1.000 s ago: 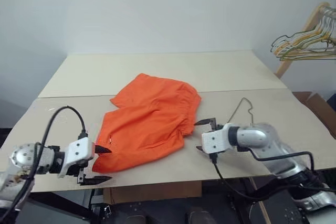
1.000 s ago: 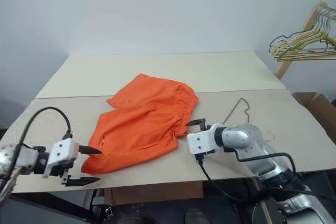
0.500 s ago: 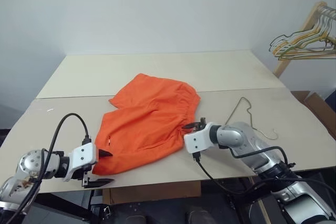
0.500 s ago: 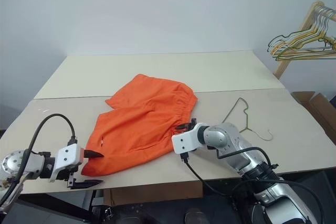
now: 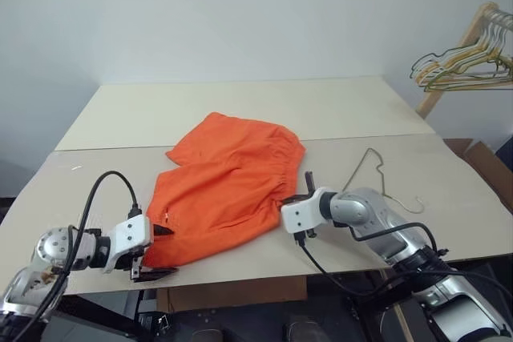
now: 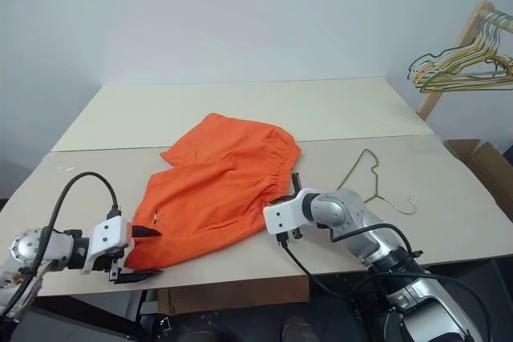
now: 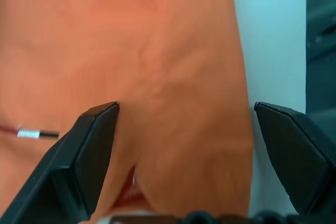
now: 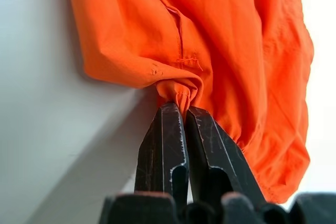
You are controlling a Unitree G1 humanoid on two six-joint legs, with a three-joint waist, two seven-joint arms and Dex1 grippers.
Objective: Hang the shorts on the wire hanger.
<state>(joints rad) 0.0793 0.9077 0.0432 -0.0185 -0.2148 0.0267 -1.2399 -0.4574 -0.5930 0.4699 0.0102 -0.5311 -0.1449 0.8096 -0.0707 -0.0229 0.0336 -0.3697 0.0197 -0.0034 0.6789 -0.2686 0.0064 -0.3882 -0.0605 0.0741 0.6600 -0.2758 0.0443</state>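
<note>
The bright orange shorts point(image 5: 228, 190) lie flat on the table point(image 5: 240, 106), waistband toward the right. My right gripper point(image 8: 176, 106) is shut on a pinched fold of the waistband's near corner point(image 5: 298, 190). My left gripper point(image 7: 186, 114) stands open at the near left, its fingers straddling the hem of a leg point(image 5: 164, 251) without closing on it. The thin wire hanger point(image 5: 383, 172) lies flat on the table just right of the right arm, partly hidden behind it.
A bunch of coloured hangers point(image 5: 465, 70) hangs on a wooden rack point(image 5: 457, 58) at the far right. A cardboard box point(image 5: 485, 162) sits beyond the table's right edge. The near table edge runs just under the left gripper.
My right gripper moved left up to the waistband corner and shut on it. The left gripper stayed open at the leg hem.
</note>
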